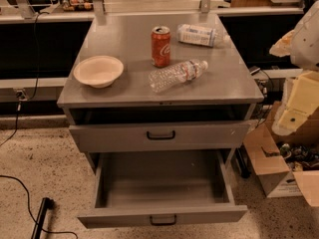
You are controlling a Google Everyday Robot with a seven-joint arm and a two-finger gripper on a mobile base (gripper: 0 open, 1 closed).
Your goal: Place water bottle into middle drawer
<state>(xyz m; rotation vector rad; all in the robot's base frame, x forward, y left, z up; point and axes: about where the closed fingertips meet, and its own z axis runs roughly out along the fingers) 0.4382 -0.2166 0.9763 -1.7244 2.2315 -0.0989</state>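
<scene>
The water bottle (177, 75) lay on its side on the table (124, 44), near the front edge and just beside the red can (160, 46), cap pointing right. This position probably left it free for a grasp from above. The middle drawer (162, 180) stood pulled far out beneath the upper drawer (159, 133), evidently so that its bare floor could receive the bottle. The claw (299, 103) appeared to be the pale shape at the right edge of the view, well apart from the bottle and touching nothing on the table; its opening could not be told.
</scene>
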